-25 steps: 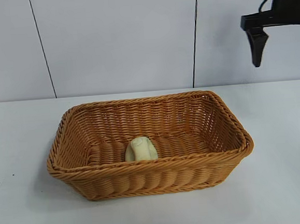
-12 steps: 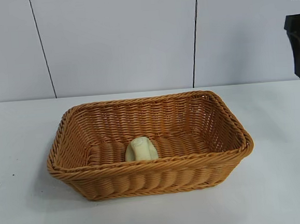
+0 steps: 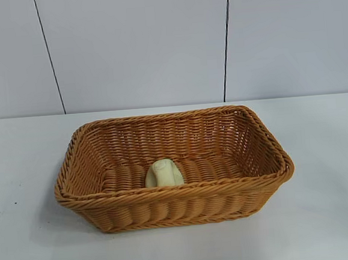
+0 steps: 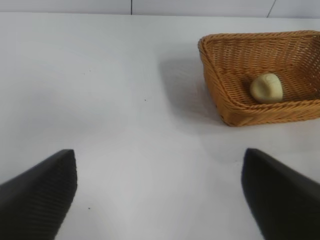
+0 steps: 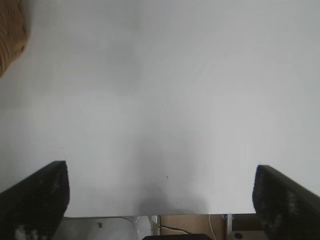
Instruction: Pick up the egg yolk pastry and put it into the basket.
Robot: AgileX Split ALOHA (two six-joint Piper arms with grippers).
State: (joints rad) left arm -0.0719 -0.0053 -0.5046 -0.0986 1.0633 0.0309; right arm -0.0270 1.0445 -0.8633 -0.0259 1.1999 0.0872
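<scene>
The pale yellow egg yolk pastry [image 3: 163, 173] lies on the floor of the orange-brown wicker basket [image 3: 173, 119], close to its near wall. The left wrist view shows the same egg yolk pastry [image 4: 266, 88] inside the basket [image 4: 215, 75], well away from my left gripper [image 4: 160, 192], which stands open over bare table with nothing between its fingers. My right gripper [image 5: 161, 192] is open and empty too, above the table's edge, with a corner of the basket [image 5: 11, 35] far off. Neither arm shows in the exterior view.
The white table [image 3: 325, 214] spreads all round the basket, with a grey panelled wall [image 3: 137, 48] behind. Past the table's edge [image 5: 150, 216] in the right wrist view lie a metal fitting and cables.
The right gripper has drawn off to the right and left the exterior view. The pastry and the basket have not moved.
</scene>
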